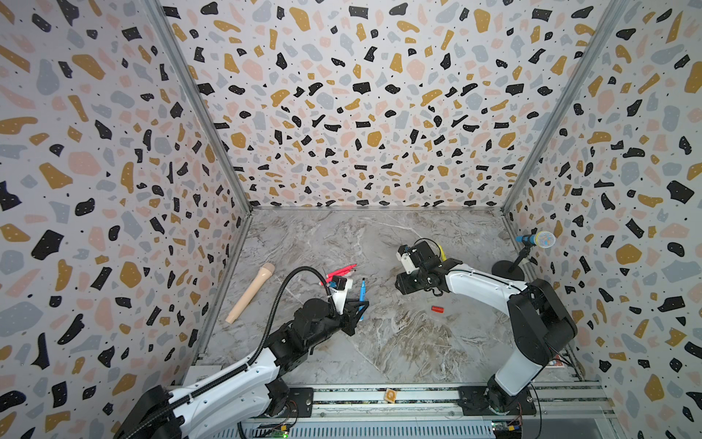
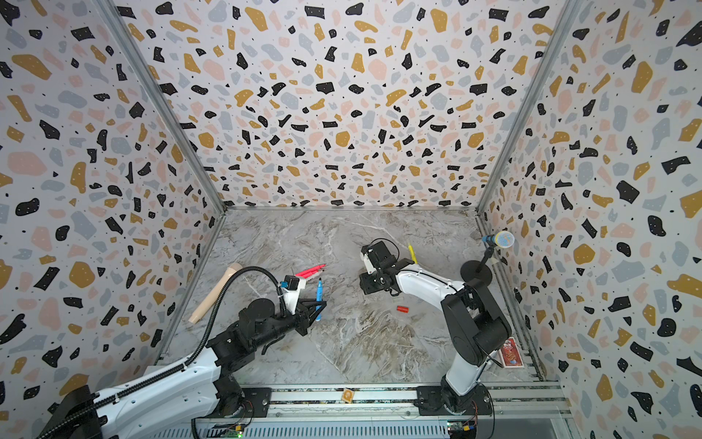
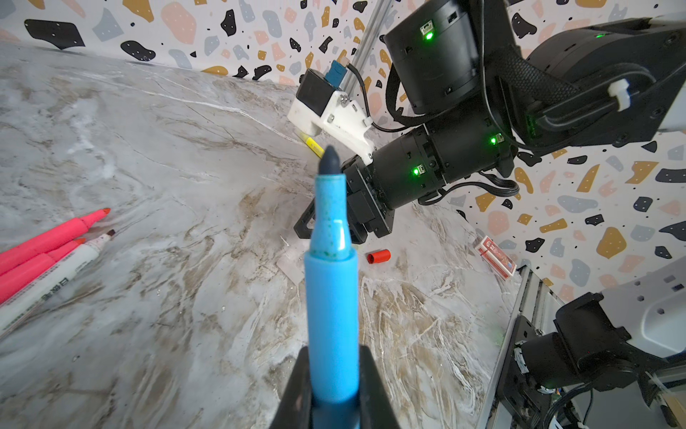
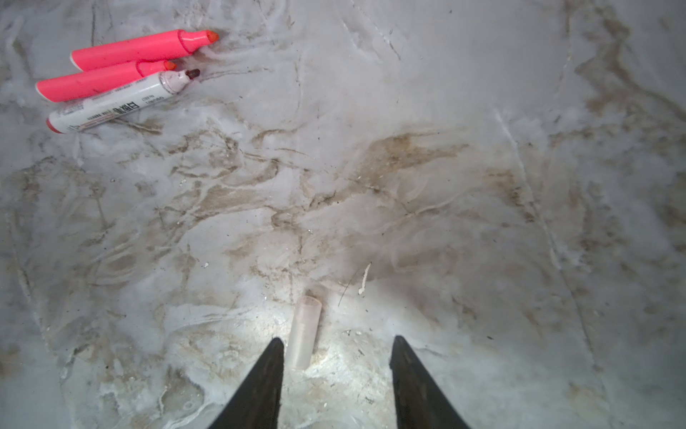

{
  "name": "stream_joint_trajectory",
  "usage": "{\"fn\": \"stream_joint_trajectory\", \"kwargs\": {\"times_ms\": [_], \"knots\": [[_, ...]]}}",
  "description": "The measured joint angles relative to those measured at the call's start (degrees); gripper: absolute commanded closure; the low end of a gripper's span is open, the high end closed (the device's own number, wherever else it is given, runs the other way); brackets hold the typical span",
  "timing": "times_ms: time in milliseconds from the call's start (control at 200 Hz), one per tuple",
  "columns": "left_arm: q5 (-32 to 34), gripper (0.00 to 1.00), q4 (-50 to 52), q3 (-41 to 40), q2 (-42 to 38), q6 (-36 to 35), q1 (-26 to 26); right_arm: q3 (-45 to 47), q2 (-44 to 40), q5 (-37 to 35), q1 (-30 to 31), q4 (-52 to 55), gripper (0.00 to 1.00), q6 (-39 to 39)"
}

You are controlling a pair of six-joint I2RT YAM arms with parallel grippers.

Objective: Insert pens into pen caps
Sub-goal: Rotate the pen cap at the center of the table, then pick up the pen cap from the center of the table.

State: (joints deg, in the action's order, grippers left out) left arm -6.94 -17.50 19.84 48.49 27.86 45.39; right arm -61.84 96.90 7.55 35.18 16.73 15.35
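My left gripper (image 3: 334,371) is shut on the blue pen (image 3: 330,278), whose dark bare tip points away from the wrist; it shows in a top view too (image 1: 362,298). My right gripper (image 4: 337,341) hangs open just over the table. A clear pen cap (image 4: 305,330) lies flat between its fingertips, close against one finger (image 4: 273,356). A red pen cap (image 1: 437,309) lies on the table near the right arm. Two pink pens (image 4: 143,46) and a white pen (image 4: 118,104) lie together uncapped. The yellow pen (image 1: 440,251) lies behind the right wrist.
A long beige stick (image 1: 250,292) lies by the left wall. A blue microphone (image 1: 535,239) on a black stand is at the right wall. A red card box (image 2: 511,351) sits at the front right, and an orange tag (image 1: 390,396) on the front rail.
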Motion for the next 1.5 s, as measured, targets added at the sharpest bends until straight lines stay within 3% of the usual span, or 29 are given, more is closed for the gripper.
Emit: {"fn": "stream_joint_trajectory", "kwargs": {"times_ms": [481,681,806,1081,1166,1352,1502], "knots": [[3.0,1.0,2.8,-0.1,-3.5,0.3,-0.3,0.0,6.4,3.3,7.1,-3.2,0.53,1.5],[4.2,1.0,3.5,-0.1,-5.0,0.3,-0.5,-2.2,8.9,-0.6,9.7,-1.6,0.58,1.1],[4.6,1.0,3.6,-0.1,-5.3,0.3,-0.7,-5.6,11.4,-3.5,10.7,0.8,0.74,-0.7],[4.7,1.0,5.5,-0.1,-5.9,0.3,-0.7,-11.7,14.9,-12.7,12.4,7.6,0.75,-9.2],[4.7,1.0,5.8,-0.1,-6.1,0.3,-0.8,-11.7,14.7,-15.1,12.9,8.3,0.71,-11.8],[4.6,1.0,5.8,-0.1,-6.6,0.3,-1.0,-11.1,13.3,-18.2,13.2,9.8,0.52,-15.8],[4.7,1.0,6.0,-0.1,-7.6,0.4,-1.1,-9.5,9.0,-16.5,13.2,9.9,0.49,-15.8]]}}
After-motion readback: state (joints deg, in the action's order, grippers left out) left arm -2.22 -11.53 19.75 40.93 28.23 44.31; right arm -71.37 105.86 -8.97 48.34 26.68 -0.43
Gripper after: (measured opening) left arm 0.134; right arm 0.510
